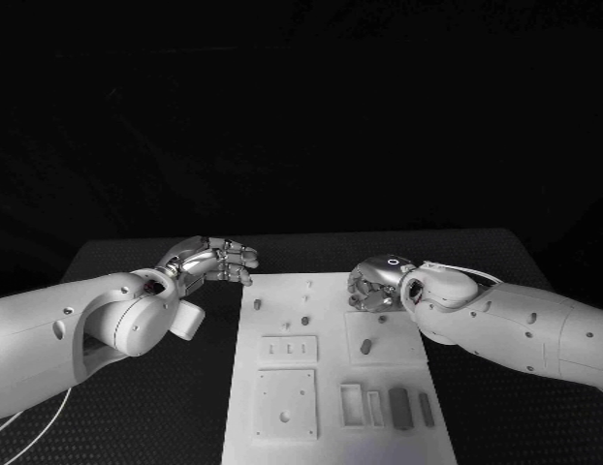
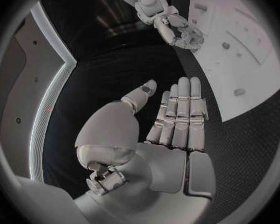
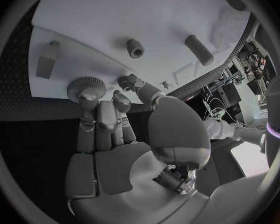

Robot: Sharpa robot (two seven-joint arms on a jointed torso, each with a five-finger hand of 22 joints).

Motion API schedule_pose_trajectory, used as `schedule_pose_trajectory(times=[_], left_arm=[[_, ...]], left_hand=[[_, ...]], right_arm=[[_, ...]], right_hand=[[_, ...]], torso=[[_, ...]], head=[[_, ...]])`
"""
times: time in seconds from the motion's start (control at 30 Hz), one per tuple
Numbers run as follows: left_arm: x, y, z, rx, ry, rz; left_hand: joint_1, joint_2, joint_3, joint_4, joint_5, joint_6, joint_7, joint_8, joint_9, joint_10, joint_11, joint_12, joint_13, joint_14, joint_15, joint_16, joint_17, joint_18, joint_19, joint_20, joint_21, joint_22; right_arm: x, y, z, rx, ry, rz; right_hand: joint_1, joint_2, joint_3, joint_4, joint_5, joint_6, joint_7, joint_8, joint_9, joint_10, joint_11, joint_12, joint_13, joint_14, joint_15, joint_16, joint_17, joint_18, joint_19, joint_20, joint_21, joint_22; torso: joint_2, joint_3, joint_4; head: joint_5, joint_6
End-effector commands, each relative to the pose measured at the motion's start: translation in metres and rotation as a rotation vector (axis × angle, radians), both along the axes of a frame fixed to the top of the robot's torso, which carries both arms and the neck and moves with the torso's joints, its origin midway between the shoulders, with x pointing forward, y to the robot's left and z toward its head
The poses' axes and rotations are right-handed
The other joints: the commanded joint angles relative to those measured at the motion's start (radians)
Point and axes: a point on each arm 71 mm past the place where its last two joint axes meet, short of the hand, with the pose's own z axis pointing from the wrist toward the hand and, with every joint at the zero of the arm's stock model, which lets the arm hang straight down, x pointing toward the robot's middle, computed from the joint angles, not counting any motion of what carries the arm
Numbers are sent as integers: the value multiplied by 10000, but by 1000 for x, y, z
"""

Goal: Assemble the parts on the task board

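From my end the task board (image 1: 333,387) sits mid-table with small parts (image 1: 366,346) on it. My left hand (image 1: 212,262) hangs empty beside it, fingers straight, while my right hand (image 1: 379,284) reaches for a knurled round part (image 3: 86,88) at the board's far edge.

We see smooth white arm shells dotted with dark screw holes behind each silver hand, left hand (image 1: 212,260) and right hand (image 1: 379,283); a thin white cable loops behind the right fingers.
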Motion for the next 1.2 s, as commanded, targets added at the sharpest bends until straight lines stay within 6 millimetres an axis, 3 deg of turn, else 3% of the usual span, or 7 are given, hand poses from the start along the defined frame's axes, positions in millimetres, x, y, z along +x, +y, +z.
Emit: schedule_pose_trajectory(times=[0.03, 1.0, 1.2], left_arm=[[0, -2, 2, -66, -117, -197], [1, 0, 2, -40, -93, -157], [2, 1, 2, -33, -96, -137]], left_hand=[[-101, 14, -48, 27, -35, 4, 38, -53, -15, 22, 70, -42, -17, 70, -6, -72, 12, 107, 12, -75, -67, -7], [-113, 11, -30, 15, -35, 3, 43, -78, -29, 30, 74, -81, -24, 66, 0, -120, 53, 67, 9, -109, -101, -11], [-110, 9, -27, 12, -35, 3, 44, -82, -32, 31, 74, -88, -25, 67, 0, -128, 61, 59, 10, -116, -106, -12]], right_arm=[[-1, 1, -1, -178, 76, 92], [-3, 4, -7, -395, 167, 258], [-3, 4, -6, -351, 78, 206]], right_hand=[[-90, -1, -13, 59, 20, 127, 18, 27, 19, -64, 30, 46, 10, 70, 2, 45, 28, 450, -6, -77, 46, 223], [-133, 246, -3, 42, 18, 816, -169, 364, 229, 48, -140, 162, -31, 175, -149, 235, 167, 450, -46, -124, 237, 214], [-139, 411, 13, 32, 19, 1021, -238, 470, 317, 106, -204, 177, -55, 212, -205, 274, 190, 450, -40, -138, 282, 210]], torso=[[85, 0, -21], [217, 19, -17], [228, 17, -14]], head=[[14, -14], [18, -50], [2, -31]])
